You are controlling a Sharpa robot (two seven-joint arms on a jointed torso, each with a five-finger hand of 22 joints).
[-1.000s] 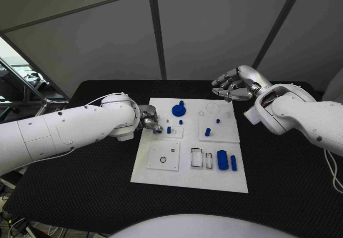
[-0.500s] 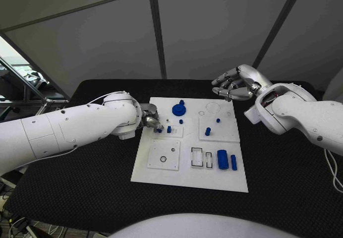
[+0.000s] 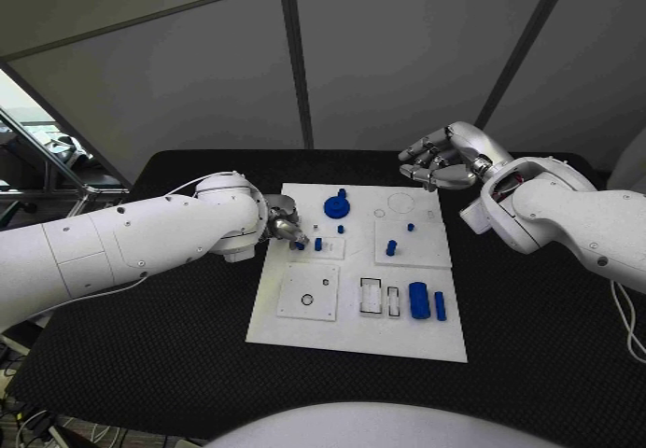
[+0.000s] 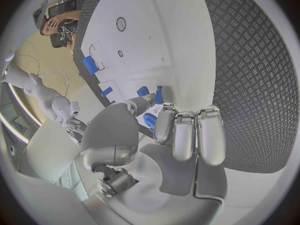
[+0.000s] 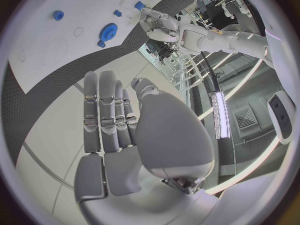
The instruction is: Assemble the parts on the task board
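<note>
At the task board's left edge, the left robot hand pinches a small blue peg, seemingly light, rigid, best held by its sides; the right robot hand hovers empty, fingers loosely curled.

1 task board, approx 8 blue parts, 2 hands.

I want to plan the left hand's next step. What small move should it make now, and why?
Probably open the left hand slightly to release the small blue peg its fingers pinch over the small square plate on the task board. The right hand hangs open behind the board, holding nothing.
</note>
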